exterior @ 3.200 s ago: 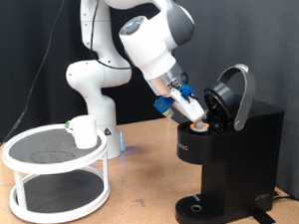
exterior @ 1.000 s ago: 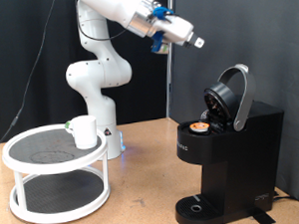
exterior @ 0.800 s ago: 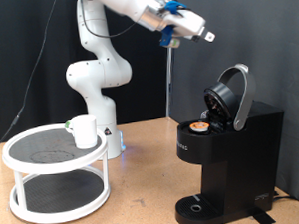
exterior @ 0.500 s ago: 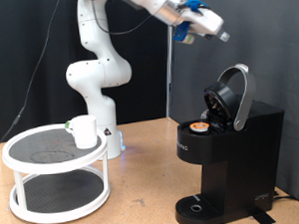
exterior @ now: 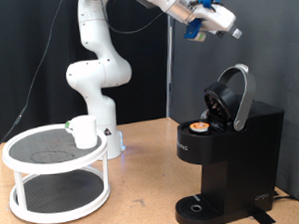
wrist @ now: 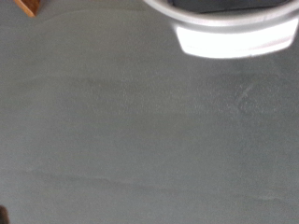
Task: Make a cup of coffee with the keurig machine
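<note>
Black keurig machine (exterior: pixel 231 148) stood on the wooden tabletop (exterior: pixel 143 197) at the exterior view's right, its hinged lid (exterior: pixel 234 93) raised and tilted back. Tan-topped coffee pod (exterior: pixel 199 127) sat in the open chamber under the lid. Tool (exterior: pixel 225 24) hung high above the machine, near the exterior view's top, well apart from the lid and touching nothing; its fingers were spread wide, and nothing showed between them. White cup (exterior: pixel 84 131) stood upright on the upper shelf of a round white two-tier stand (exterior: pixel 55 176) at the exterior view's left, well apart from the machine; round drip base (exterior: pixel 199 206) carried nothing. Wrist view showed mostly a grey surface, with a pale curved rim (wrist: pixel 229 23) at one edge, too blurred to identify; no fingers visible there.
</note>
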### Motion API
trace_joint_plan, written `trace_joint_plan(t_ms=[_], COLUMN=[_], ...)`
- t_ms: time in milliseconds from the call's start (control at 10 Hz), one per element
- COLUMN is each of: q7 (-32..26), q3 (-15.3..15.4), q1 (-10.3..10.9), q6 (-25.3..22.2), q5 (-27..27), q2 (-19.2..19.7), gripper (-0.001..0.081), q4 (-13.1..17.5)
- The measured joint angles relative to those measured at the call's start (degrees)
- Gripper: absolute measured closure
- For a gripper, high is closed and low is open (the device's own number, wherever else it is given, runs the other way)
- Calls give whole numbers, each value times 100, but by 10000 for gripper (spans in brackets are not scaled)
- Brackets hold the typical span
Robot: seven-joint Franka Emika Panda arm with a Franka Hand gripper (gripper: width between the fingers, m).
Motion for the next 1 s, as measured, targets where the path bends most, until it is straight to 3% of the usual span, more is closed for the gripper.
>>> trace_joint_plan(t_ms=[300,500,1000], q7=[525,708,883], q3=[420,675,1076], q1=[52,89,107], q6=[2,40,397], q5=[-679,-848,-1045], q2=[260,469,736], gripper=[72,72,72], q4=[389,576,685])
